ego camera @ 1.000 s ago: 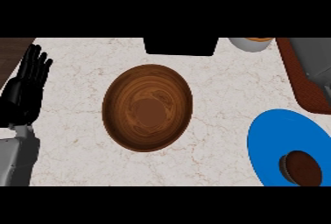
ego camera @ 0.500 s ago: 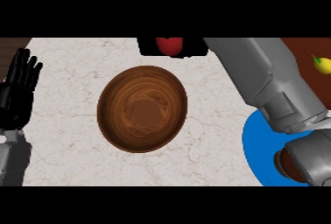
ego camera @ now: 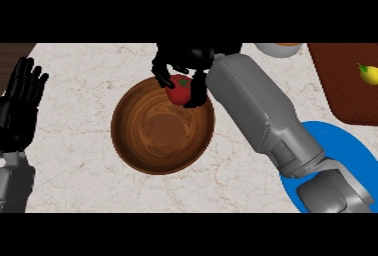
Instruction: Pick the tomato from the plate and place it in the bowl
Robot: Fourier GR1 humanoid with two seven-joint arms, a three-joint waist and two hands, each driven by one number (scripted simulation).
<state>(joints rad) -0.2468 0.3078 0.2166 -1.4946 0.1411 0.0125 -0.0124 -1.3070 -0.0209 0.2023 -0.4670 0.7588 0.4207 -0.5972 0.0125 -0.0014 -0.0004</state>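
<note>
A red tomato with a green stem sits in my right hand, whose black fingers curl round it. Hand and tomato hover over the far rim of the brown wooden bowl in the middle of the counter. My grey right forearm runs from the lower right up to the hand and covers part of the blue plate at the right. My left hand rests open at the left edge, fingers up, away from the bowl.
A brown board at the far right carries a yellow lemon. A pale cup stands at the back, right of the hand. The counter is pale marble.
My right arm has come into view with the tomato and brought it down from the back edge to over the bowl's far rim. The left hand stays put.
</note>
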